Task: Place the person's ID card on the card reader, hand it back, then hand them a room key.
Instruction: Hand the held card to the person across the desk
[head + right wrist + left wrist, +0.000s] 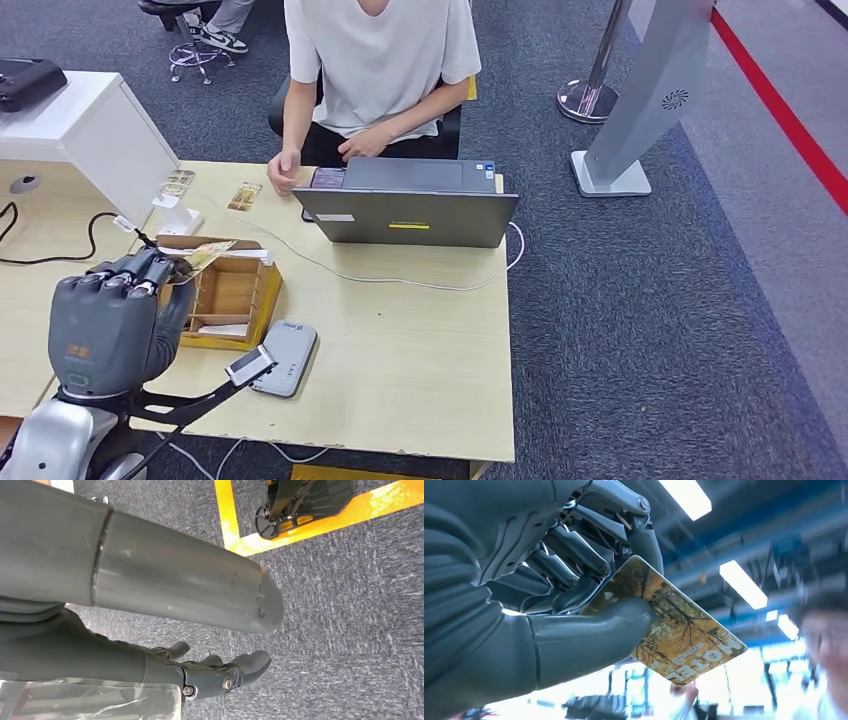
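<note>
Room key, a thin rectangular card printed with autumn trees in yellow and brown and the word HOTEL (674,630), sits pinched in the robot's left hand (110,320), the thick grey thumb under it and the dark fingers (574,555) folded onto its top face; most of the card sticks out free past the thumb. In the head view this hand is at lower left of the frame, above the open wooden card box (228,297) on the pale wooden desk (400,350), with the small grey card reader (285,358) just below and right of the box. The seated person in a white T-shirt (375,60) is at top centre behind a grey laptop (410,205), one hand (283,172) resting on the desk's far edge. This looks like the key hand-over: carry the card up and right, clear of the box and the laptop lid, offer the free end first, and keep the pinch firm until it is taken. The right hand (220,672) hangs over grey carpet, fingers loosely apart, holding nothing.
</note>
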Available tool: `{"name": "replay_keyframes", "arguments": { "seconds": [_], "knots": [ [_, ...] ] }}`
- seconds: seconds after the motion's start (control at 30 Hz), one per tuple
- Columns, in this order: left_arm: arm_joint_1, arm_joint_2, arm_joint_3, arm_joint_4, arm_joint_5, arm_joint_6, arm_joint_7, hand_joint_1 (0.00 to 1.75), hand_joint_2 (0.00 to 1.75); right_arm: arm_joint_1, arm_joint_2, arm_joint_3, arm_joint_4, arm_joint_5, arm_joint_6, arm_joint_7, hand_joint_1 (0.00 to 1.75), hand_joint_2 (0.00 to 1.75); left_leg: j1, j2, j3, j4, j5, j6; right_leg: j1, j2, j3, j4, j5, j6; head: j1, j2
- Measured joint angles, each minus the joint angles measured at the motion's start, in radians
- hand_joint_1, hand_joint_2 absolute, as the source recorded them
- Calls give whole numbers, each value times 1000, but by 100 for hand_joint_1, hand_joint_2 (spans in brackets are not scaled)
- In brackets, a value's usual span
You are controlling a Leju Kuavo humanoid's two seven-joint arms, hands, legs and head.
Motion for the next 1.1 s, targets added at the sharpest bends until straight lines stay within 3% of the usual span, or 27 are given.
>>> {"name": "replay_keyframes", "arguments": {
  "seconds": [0.13, 0.27, 0.5, 0.77, 0.9, 1.1],
  "knots": [
    [-39, 3, -47, -58, 0, 8, 44, 175, 175, 0, 0, 0, 0, 14, 0, 10, 0, 0, 0, 0, 0, 0, 0, 0, 0, -1, 0, 0, 0, 0, 0, 0],
    [-141, 12, -44, -32, -6, -14, 77, 175, 175, -1, 0, 8, 0, 59, 2, 17, 0, 0, 0, -2, 0, 0, 2, -1, 0, -2, 0, 0, 0, 0, 0, 0],
    [-363, 27, 90, 340, -19, -13, 58, 175, 175, -5, 0, 43, 0, 113, 25, 26, 0, 0, 0, -2, 1, 0, 5, -3, 0, -1, 0, 2, 3, -3, -1, 0],
    [-418, 25, 137, 486, -28, -18, 60, 175, 175, -5, 0, 58, 0, 119, 27, 28, 0, 0, 0, -1, -1, 0, 5, -3, 0, -1, -1, 2, 2, -3, -1, 0],
    [-428, 24, 147, 519, -26, -32, 68, 0, 175, -5, 0, 60, 0, 119, 28, 31, 0, 0, 0, -1, -1, 0, 5, -3, 0, -1, -1, 2, 3, -3, -1, 0],
    [-424, 21, 165, 549, 1, -45, 70, 0, 175, -5, 0, 60, 0, 117, 27, 27, 0, 0, 0, -1, -1, 0, 5, -3, 0, -1, -1, 2, 3, -3, -1, 0]
  ]
}}
